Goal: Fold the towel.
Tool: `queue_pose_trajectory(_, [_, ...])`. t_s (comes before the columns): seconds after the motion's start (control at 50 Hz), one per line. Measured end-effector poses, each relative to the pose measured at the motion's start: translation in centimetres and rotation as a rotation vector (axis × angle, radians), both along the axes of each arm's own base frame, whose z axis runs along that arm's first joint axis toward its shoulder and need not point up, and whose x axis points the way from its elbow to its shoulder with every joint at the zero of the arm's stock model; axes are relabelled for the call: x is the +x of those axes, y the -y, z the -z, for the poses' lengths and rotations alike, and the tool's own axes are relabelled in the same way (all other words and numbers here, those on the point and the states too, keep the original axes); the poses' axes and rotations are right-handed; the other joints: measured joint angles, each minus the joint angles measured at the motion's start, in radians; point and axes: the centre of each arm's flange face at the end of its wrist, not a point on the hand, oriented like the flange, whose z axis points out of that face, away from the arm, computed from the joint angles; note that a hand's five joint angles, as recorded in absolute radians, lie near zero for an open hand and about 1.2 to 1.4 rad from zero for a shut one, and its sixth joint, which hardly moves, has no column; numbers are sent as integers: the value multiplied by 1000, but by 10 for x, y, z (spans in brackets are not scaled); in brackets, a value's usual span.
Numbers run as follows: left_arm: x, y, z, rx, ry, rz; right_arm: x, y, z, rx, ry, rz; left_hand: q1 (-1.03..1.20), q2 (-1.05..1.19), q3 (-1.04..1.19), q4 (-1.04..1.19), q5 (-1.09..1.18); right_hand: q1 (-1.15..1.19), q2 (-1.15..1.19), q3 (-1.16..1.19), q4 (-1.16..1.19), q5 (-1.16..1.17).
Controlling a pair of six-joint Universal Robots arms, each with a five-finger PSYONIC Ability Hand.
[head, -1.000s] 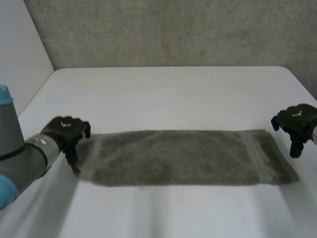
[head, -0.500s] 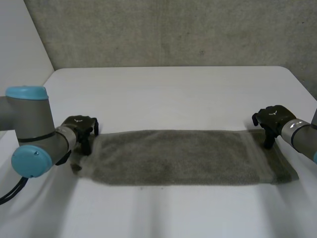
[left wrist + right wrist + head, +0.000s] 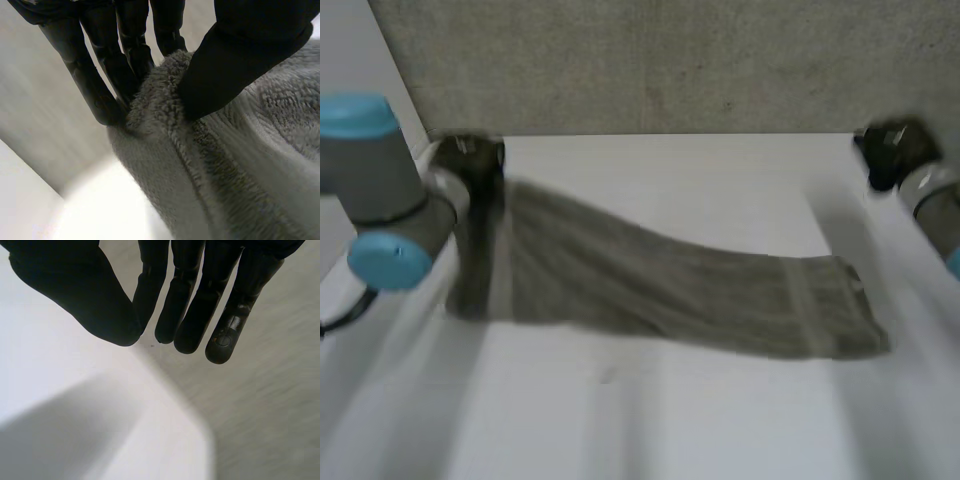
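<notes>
Left arm [image 3: 380, 190], grey with light-blue caps, is standing over the near-left part of the table [image 3: 670, 420] and is covering that edge in the head view. Right arm [image 3: 935, 205] is entering at the far-right corner, well apart from the cloth.

The table is white and plain. A rough grey wall [image 3: 670, 60] is running behind its far edge, and a white panel [image 3: 360, 70] is meeting that wall at the left.

The towel [image 3: 660, 280] is grey-green terry, long and narrow, and it is stretching across the middle of the table from left to right. Its left end is being held up near the table's far-left corner and is hanging down in a drape. From there the cloth is sloping down to the right end, which is lying flat on the table. A woven band [image 3: 800, 300] is crossing the cloth near the right end.

Left hand [image 3: 465, 158] is pinching the towel's left edge. In the left wrist view the thumb [image 3: 235, 60] is pressing the looped pile against the fingers [image 3: 100, 85], and the cloth is bunching between them.

Right hand [image 3: 890, 152] is hanging above the far-right corner, apart from the towel. In the right wrist view its fingers are straight and close together, the thumb is sitting beside them, and they are holding nothing.
</notes>
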Motion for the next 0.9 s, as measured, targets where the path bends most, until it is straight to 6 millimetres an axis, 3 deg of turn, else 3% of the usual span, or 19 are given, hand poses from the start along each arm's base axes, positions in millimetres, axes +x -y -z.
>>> queue_pose_trajectory(0.04, [-3, 13, -33, -133, -42, -26, 0, 6, -29, -119, 40, 19, 4, 3, 3, 4, 4, 0, 0, 0, 0, 1])
queue_pose_trajectory(0.06, [-4, 21, -61, -242, -84, -49, 0, 10, -62, -250, 86, 39, 4, 4, 3, 4, 5, 0, 0, 0, 0, 1])
queue_pose_trajectory(0.08, [-4, 21, -61, -242, -84, -49, 0, 10, -62, -250, 86, 39, 4, 4, 3, 4, 5, 0, 0, 0, 0, 1])
queue_pose_trajectory(0.1, [-4, 26, -92, -357, -143, -72, 0, 9, -93, -373, 131, 56, 5, 5, 5, 6, 8, 0, 0, 0, 0, 2])
queue_pose_trajectory(0.14, [-4, 28, -117, -445, -198, -88, -1, 6, -119, -474, 168, 67, 7, 5, 6, 7, 8, 0, 0, 0, 0, 2])
queue_pose_trajectory(0.16, [-4, 28, -117, -445, -198, -88, -1, 6, -119, -474, 168, 67, 7, 5, 6, 7, 8, 0, 0, 0, 0, 2])
queue_pose_trajectory(0.2, [-4, 24, -156, -565, -312, -98, 3, -5, -153, -591, 218, 65, 9, 6, 6, 7, 13, 0, 0, 0, 0, 2])
queue_pose_trajectory(0.24, [-3, 22, -164, -583, -346, -96, 6, -9, -157, -597, 225, 58, 9, 6, 6, 7, 13, 0, 0, 0, 0, 4])
queue_pose_trajectory(0.3, [-3, 15, -166, -556, -382, -88, 15, -17, -148, -532, 218, 28, 13, 6, 7, 7, 17, -5, -13, -11, -13, -3])
queue_pose_trajectory(0.36, [-4, 12, -153, -491, -373, -83, 20, -21, -133, -452, 203, 5, 13, 6, 7, 8, 17, -14, -38, -43, -48, -24])
queue_pose_trajectory(0.38, [-5, 8, -139, -427, -355, -79, 26, -26, -114, -361, 187, -20, 13, 6, 7, 8, 17, -126, -183, -191, -191, -139])
queue_pose_trajectory(0.42, [-5, 1, -125, -365, -333, -74, 29, -30, -96, -272, 177, -42, 13, 7, 7, 8, 17, -184, -241, -253, -260, -204])
queue_pose_trajectory(0.48, [-5, -14, -104, -265, -295, -67, 34, -39, -64, -114, 188, -75, 13, 7, 7, 8, 17, -452, -573, -584, -589, -548])
queue_pose_trajectory(0.62, [2, -47, -97, -194, -262, -54, 42, -51, -26, 121, 296, -140, 13, 7, 8, 8, 17, -489, -628, -646, -650, -622])
queue_pose_trajectory(0.72, [5, -85, -141, -284, -296, -12, 68, -63, -14, 304, 477, -277, 13, 7, 9, 8, 17, -545, -688, -703, -712, -677])
queue_pose_trajectory(0.74, [5, -85, -141, -284, -296, -12, 68, -63, -14, 304, 477, -277, 13, 7, 9, 8, 17, -545, -688, -703, -712, -677])
queue_pose_trajectory(0.8, [7, -114, -177, -365, -331, 24, 90, -71, -12, 393, 581, -363, 13, 7, 9, 8, 17, -588, -735, -751, -765, -733])
queue_pose_trajectory(0.88, [7, -134, -196, -407, -351, 50, 108, -78, -11, 443, 636, -421, 13, 7, 9, 8, 17, -589, -735, -752, -774, -743])
queue_pose_trajectory(0.9, [7, -148, -207, -428, -364, 70, 123, -85, -8, 477, 666, -464, 13, 7, 9, 8, 17, -589, -735, -752, -774, -744])
